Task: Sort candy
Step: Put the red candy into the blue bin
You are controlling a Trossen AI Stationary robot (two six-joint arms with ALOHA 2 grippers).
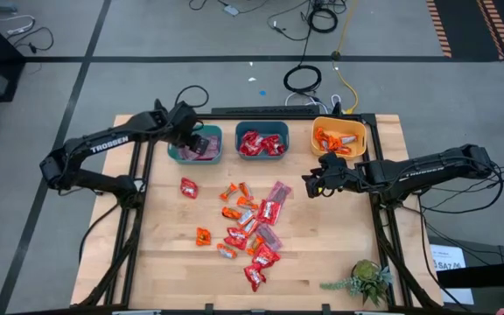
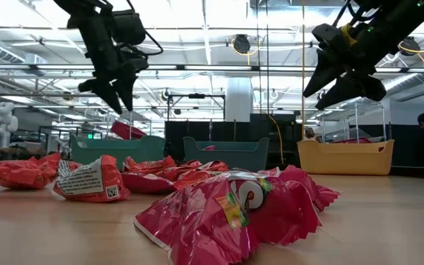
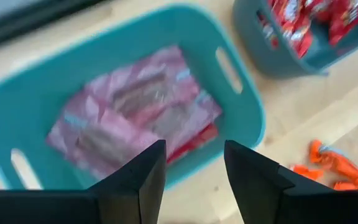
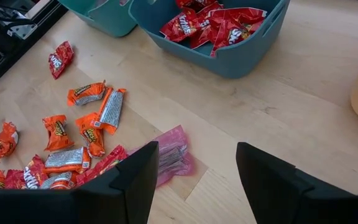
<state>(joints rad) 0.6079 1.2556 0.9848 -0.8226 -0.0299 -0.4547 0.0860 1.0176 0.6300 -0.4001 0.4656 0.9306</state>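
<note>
The left claw [image 1: 192, 138], fingers apart and empty, hovers over the teal bin [image 3: 241, 93] of pink candy [image 3: 135, 112]. The right claw [image 1: 309, 184], also apart, hangs above the table [image 1: 339, 245] beside the loose candy pile [image 1: 248, 227]. "TROSSEN" marks the left arm [image 1: 108, 145].

"TROSSEN" on left arm [image 1: 103, 147]

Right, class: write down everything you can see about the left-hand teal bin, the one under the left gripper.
The left teal bin is a smooth, plastic-looking tub with rounded corners and a slot handle cut into each end wall. It sits upright on the wooden table at the left end of the row of three bins, close beside the middle teal bin; whether they touch is unclear. Inside lie pinkish-mauve wrapped candies, with a red edge showing beneath them. The left gripper hangs over it, fingers apart and empty.
</note>
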